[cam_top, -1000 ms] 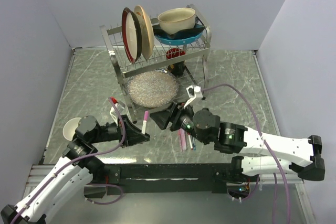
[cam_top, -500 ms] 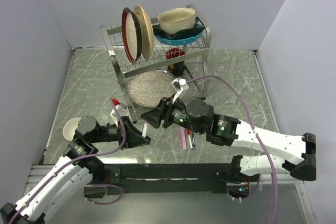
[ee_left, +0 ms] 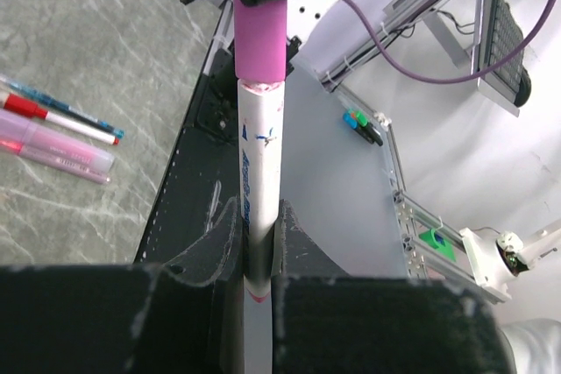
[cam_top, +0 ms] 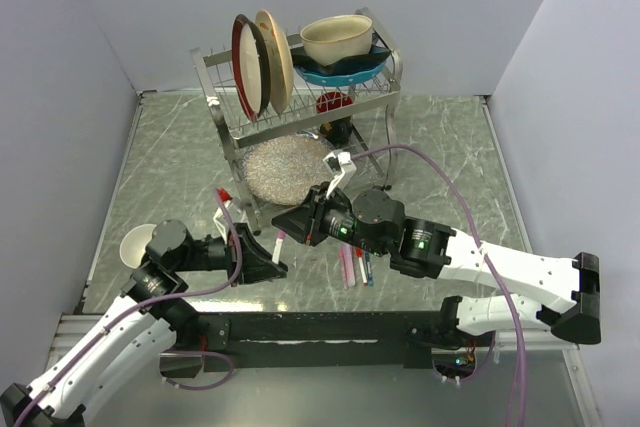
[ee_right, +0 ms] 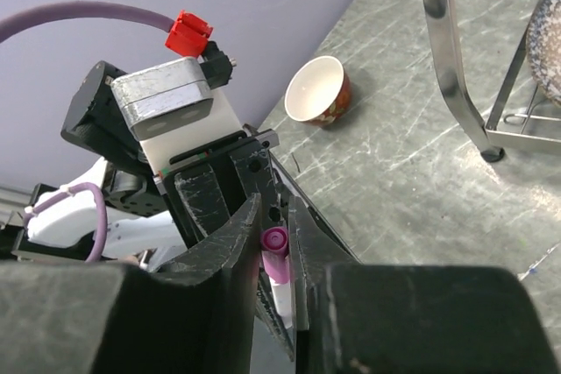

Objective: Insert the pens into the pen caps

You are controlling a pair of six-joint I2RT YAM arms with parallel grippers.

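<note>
My left gripper point(cam_top: 262, 261) point(ee_left: 259, 247) is shut on a white pen point(ee_left: 259, 155), holding it raised off the table. A pink pen cap point(ee_left: 259, 41) point(ee_right: 275, 250) sits on the pen's far end. My right gripper point(cam_top: 292, 223) point(ee_right: 277, 236) faces the left one, and its two fingers press on the cap from either side. The white pen barrel point(ee_right: 283, 293) shows below the cap in the right wrist view. Four more pens point(cam_top: 354, 265) lie together on the table: a blue one point(ee_left: 54, 101), a red-tipped white one point(ee_left: 66, 122) and two pink ones point(ee_left: 54, 151).
A metal dish rack point(cam_top: 300, 97) with plates and bowls stands behind the grippers, a glittery round plate point(cam_top: 290, 169) under it. A rack leg point(ee_right: 449, 59) is close to the right arm. A small cup point(cam_top: 135, 243) point(ee_right: 317, 90) sits at the left.
My right gripper has moved left to the raised pen's tip and closed on the pink cap. The left gripper has kept its hold and barely moved.
</note>
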